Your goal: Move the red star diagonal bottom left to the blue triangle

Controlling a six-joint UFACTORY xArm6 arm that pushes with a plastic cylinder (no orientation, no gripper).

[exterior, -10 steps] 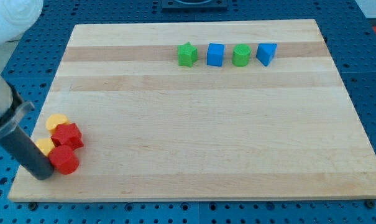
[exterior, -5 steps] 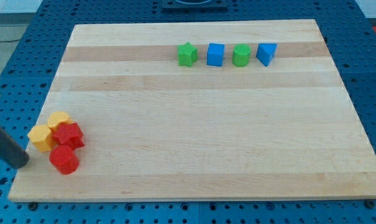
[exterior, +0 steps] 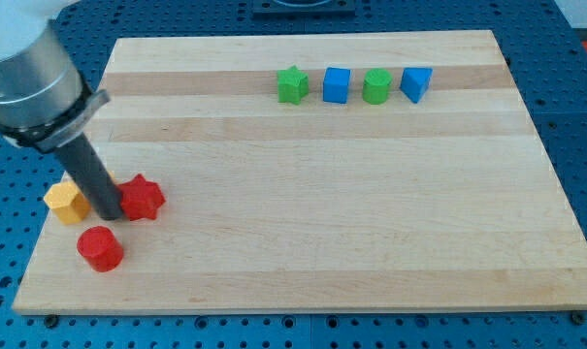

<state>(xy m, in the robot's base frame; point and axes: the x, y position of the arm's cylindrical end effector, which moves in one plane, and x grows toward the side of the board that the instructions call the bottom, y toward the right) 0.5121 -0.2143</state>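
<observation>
The red star [exterior: 144,198] lies on the wooden board [exterior: 312,223] near its left edge. My tip [exterior: 111,215] stands right against the star's left side, between it and a yellow block [exterior: 66,202]. The blue triangle [exterior: 417,83] sits far off at the view's top right, last in a row of blocks. The rod hides part of the yellow block and anything just behind it.
A red cylinder [exterior: 100,248] lies below and left of my tip. The top row holds a green star [exterior: 292,84], a blue cube [exterior: 337,84] and a green cylinder [exterior: 376,86]. The board's left edge is close.
My tip came in from off the board's left edge to the star's left side. The red star has slid right, away from the yellow blocks. One yellow block is now hidden by the rod.
</observation>
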